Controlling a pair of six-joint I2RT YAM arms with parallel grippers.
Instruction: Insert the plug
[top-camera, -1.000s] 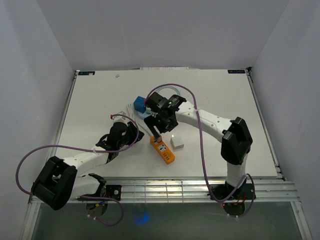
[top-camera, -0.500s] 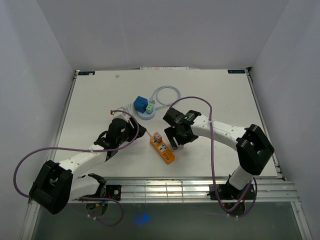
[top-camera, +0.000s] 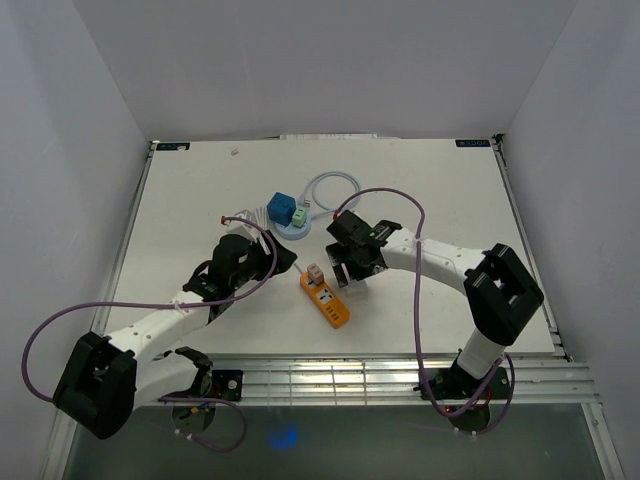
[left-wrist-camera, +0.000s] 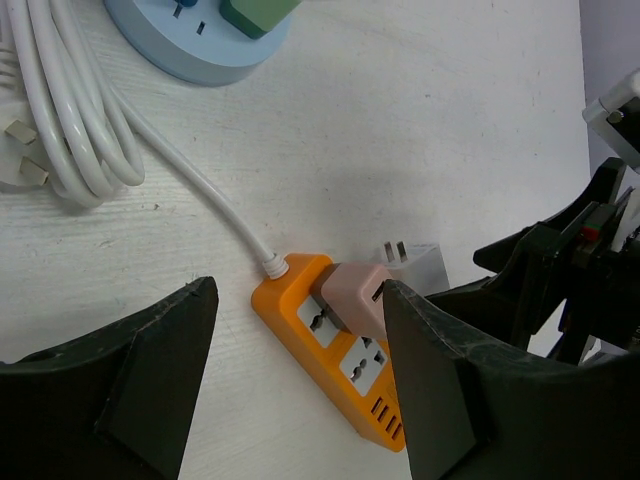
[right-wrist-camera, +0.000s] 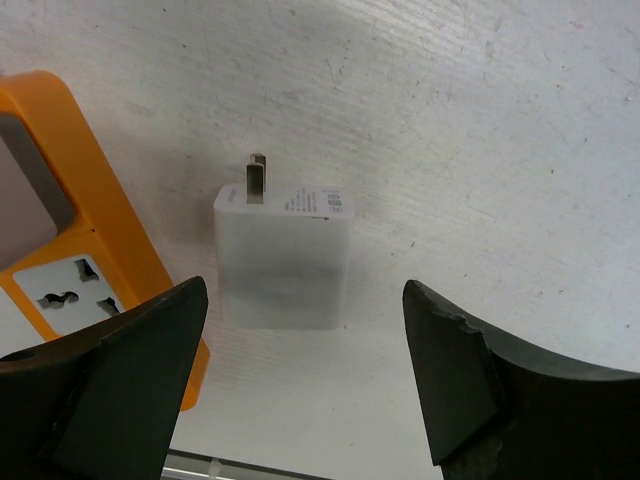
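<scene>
White table (top-camera: 200, 190), seen from above, with both arms reaching in from the near edge toward its middle.

Left arm (top-camera: 160, 320) coming from the near left corner; right arm (top-camera: 450, 262) bent in from the near right.

Left gripper (left-wrist-camera: 298, 290): jaws spread wide, holding nothing, poised above the cabled end of the strip.

Right gripper (right-wrist-camera: 300, 290): jaws likewise wide and empty, one finger on each side of the white plug without touching it.

Coiled white cable (left-wrist-camera: 70, 110) toward the left of centre, beside a round pale-blue socket base (top-camera: 292, 228) carrying a blue cube (top-camera: 281, 208) and a green plug (top-camera: 300, 214).

Orange power strip (top-camera: 326, 302) lying diagonally near the table's middle, toward the near edge.

White plug (right-wrist-camera: 283, 265) flat on the table just right of the strip, prongs bare and in no socket.

Pink plug (left-wrist-camera: 355, 300) seated in the strip's end socket, next to the cable entry.
</scene>
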